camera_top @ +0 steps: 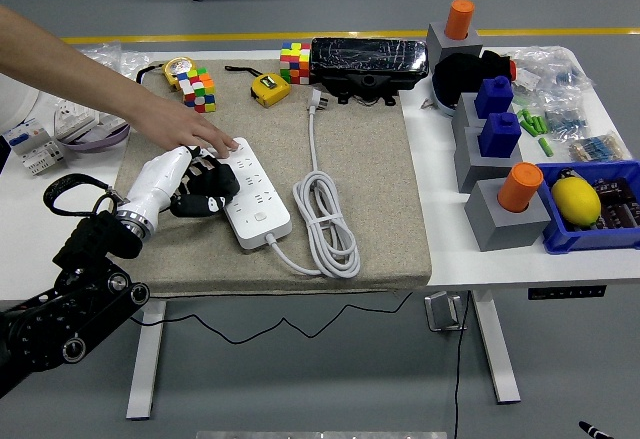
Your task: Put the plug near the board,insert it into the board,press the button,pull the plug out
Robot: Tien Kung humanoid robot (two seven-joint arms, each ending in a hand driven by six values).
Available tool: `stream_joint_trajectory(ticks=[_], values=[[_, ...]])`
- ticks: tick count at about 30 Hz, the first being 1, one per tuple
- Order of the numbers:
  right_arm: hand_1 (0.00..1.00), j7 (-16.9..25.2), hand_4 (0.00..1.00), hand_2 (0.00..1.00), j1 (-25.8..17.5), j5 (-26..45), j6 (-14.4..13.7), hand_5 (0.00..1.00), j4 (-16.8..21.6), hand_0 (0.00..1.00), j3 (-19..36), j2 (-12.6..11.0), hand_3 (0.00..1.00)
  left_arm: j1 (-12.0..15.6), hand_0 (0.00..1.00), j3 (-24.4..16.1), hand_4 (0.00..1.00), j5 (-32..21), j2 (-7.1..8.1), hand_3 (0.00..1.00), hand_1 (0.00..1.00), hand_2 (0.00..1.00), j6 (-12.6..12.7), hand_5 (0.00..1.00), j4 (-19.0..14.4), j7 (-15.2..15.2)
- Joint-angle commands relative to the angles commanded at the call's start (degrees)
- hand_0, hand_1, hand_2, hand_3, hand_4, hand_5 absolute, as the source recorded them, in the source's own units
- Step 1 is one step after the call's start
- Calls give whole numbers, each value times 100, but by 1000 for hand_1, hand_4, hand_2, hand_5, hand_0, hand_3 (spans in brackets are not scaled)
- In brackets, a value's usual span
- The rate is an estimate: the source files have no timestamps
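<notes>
The white board [254,195] lies flat beside the left hand's fingers [205,191], seemingly touching; its plug [313,102] lies unplugged, well apart.

board [256,197]: glossy plastic | mat [370,179]: rough cloth, perhaps felt
</notes>
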Motion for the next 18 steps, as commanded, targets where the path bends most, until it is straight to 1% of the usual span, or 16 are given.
stream_joint_trajectory(ticks=[8,11,14,18], values=[[645,-1,983,630,-7,-3,1,548,-2,655,21,12,560,13,274,-67,646,-513,-20,383,293,298,-8,2,3,-80],[645,-2,983,630,-10,-4,0,548,-6,655,34,18,560,25,274,-109,646,-824,-21,383,293,298,21,2,-12,-126],[644,-3,984,630,-12,-5,1,548,-8,651,41,21,561,65,271,-158,650,-784,-15,383,290,295,93,2,-83,-170],[644,-4,983,628,-12,-14,2,548,-8,651,41,21,560,197,273,-344,653,-249,56,394,290,292,176,2,-353,-206]])
